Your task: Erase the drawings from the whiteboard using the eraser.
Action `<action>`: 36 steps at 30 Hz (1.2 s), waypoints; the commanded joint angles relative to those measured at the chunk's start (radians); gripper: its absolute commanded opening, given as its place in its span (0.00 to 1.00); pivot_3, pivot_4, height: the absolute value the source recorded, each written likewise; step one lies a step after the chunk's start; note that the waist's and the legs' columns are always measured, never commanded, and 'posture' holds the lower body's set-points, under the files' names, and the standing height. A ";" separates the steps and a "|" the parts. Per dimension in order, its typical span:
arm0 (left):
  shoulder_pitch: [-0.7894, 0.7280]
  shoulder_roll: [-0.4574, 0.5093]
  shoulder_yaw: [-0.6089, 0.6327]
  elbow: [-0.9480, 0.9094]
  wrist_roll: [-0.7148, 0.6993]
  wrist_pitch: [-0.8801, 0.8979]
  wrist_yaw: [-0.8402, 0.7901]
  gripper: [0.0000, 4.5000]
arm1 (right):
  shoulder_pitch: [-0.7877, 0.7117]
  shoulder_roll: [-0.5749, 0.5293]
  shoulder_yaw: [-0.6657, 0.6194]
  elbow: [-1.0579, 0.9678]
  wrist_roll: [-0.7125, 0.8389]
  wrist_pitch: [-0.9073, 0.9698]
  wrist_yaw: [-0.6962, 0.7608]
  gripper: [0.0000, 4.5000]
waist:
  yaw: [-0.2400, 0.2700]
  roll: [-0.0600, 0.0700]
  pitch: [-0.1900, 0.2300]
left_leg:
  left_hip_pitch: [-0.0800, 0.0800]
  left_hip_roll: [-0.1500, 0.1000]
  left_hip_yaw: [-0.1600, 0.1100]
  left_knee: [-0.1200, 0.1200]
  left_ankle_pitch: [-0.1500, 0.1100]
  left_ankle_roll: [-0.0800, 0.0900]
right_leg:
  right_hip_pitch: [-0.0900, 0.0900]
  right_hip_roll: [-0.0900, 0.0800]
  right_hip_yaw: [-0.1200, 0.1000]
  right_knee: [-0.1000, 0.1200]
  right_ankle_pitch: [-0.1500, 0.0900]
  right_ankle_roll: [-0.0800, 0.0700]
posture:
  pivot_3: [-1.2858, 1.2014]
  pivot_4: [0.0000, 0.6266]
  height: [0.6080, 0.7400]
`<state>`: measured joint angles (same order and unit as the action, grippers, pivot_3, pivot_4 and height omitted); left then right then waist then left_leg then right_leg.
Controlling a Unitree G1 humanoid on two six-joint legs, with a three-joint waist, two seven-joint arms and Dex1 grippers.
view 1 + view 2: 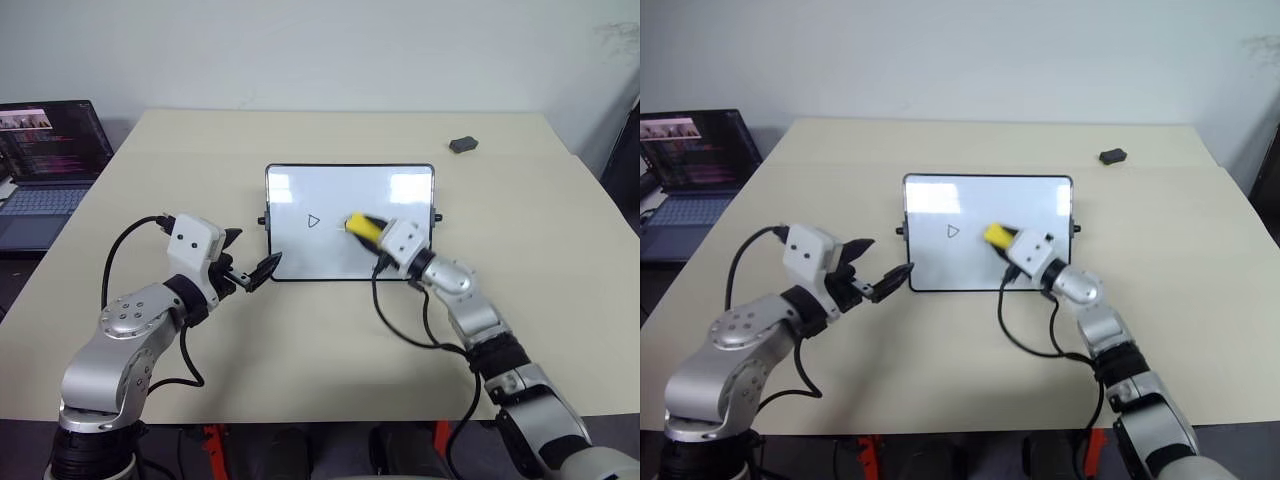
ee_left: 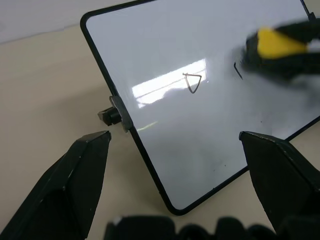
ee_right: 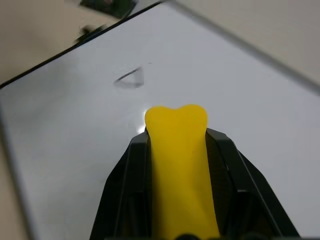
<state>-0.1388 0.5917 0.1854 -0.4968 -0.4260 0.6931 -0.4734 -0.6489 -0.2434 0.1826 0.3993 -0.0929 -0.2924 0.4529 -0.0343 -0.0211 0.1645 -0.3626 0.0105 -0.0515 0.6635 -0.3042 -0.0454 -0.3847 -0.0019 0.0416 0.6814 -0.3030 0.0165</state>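
- Whiteboard (image 1: 350, 222) stands tilted at the middle of the tan table (image 1: 300, 340).
- Right gripper (image 3: 175, 125) clamped on the eraser (image 1: 364, 226), which is over the whiteboard's centre-right.
- Left gripper (image 1: 250, 260) spread wide, holding nothing, just off the whiteboard's lower left corner.
- Drawings: one triangle (image 1: 313, 221) clear left of the eraser; left wrist view adds a short dark stroke (image 2: 237, 71) beside the eraser.
- Head views add one laptop (image 1: 50, 170) far left of the whiteboard, one dark lump (image 1: 462, 145) beyond its far right corner.
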 commanded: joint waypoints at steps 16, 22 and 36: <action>0.015 0.006 0.007 0.013 0.016 -0.051 -0.027 1.00 | 0.048 -0.062 0.161 0.064 -0.140 0.087 0.143 0.25 | 0.001 -0.001 -0.001 | 0.001 0.000 0.001 0.000 0.000 0.000 | 0.000 -0.001 0.000 0.001 0.000 0.000 | 0.52 0.24 1.00; 0.011 0.005 -0.003 0.032 0.020 -0.071 -0.038 1.00 | 0.034 -0.077 0.135 0.003 -0.139 0.071 0.111 0.25 | 0.001 -0.001 -0.001 | 0.001 0.000 0.000 0.001 0.000 0.000 | 0.001 -0.001 -0.001 0.001 0.001 0.000 | 0.52 0.24 1.00; 0.010 -0.002 -0.016 0.031 0.024 -0.072 -0.038 1.00 | -0.121 0.000 0.014 0.091 -0.090 0.090 -0.057 0.25 | 0.002 0.000 0.000 | -0.004 0.000 0.001 -0.002 0.000 0.000 | -0.004 -0.001 0.000 -0.002 0.001 -0.001 | 0.52 0.24 1.00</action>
<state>-0.1207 0.5871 0.1618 -0.4494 -0.4091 0.6444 -0.5128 -0.7655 -0.2505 0.1844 0.4929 -0.1683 -0.2078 0.3948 -0.0326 -0.0214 0.1645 -0.3672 0.0105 -0.0503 0.6618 -0.3041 -0.0454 -0.3890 -0.0027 0.0415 0.6791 -0.3023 0.0159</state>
